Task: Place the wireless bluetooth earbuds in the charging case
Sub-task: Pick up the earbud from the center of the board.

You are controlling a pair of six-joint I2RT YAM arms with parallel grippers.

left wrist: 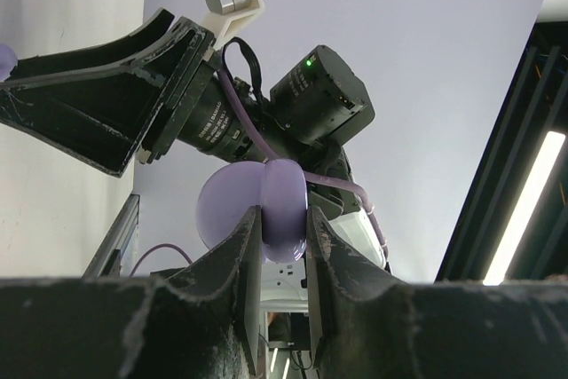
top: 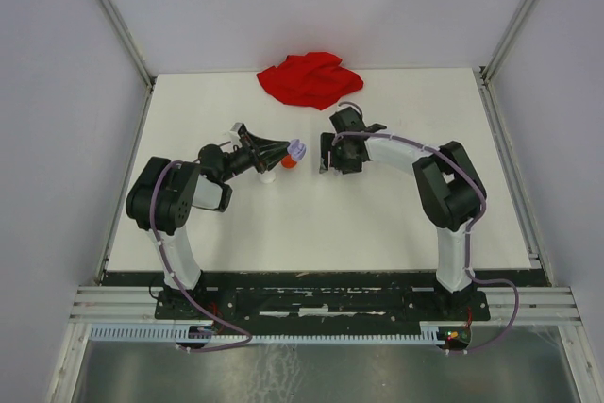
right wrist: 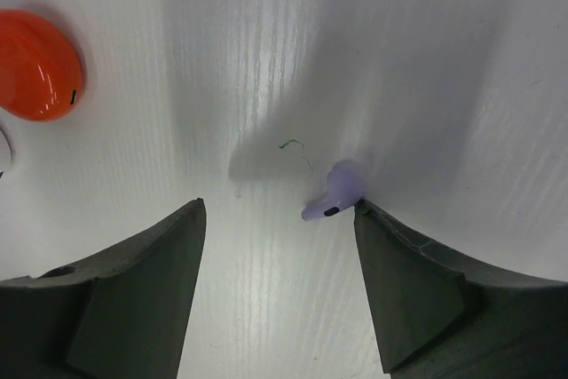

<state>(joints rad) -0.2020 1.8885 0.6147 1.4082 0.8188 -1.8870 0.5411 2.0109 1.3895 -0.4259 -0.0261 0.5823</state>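
While the left gripper (left wrist: 282,224) holds the lavender charging case (left wrist: 229,209) clamped between its two fingers and raised off the table (top: 377,224), the right gripper (right wrist: 277,210) hangs low over the table surface with its jaws spread wide and nothing between them.

**Task object.** One lavender earbud (right wrist: 337,191) lies on the table inside the right gripper's span. It is not centred: it sits against the inner tip of the finger on the right of the wrist view, well apart from the opposite finger. Its stem points toward the gap.

**Case.** The left wrist view shows two rounded lavender lobes, the narrower one pinched by the fingers. This suggests an opened lid, though the socket side is hidden and cannot be confirmed.

**Other items.** An orange-red round disc (right wrist: 35,64) rests on the table to one side of the right gripper, and a red cloth (top: 310,78) lies crumpled at the far edge. Neither is involved in this step.

**Step in hand.** Judging from the layout, this is the pick-up of the earbud, which comes before its insertion; no earbud is seen seated in the case.

**Next move.** The right gripper probably needs a small sideways shift toward the earbud to centre it between the fingers before closing. Closing as it stands risks pushing the small, smooth piece across the table or flicking it away. Once the earbud is gripped, it must be carried to the held case and lined up with a socket, stem first.
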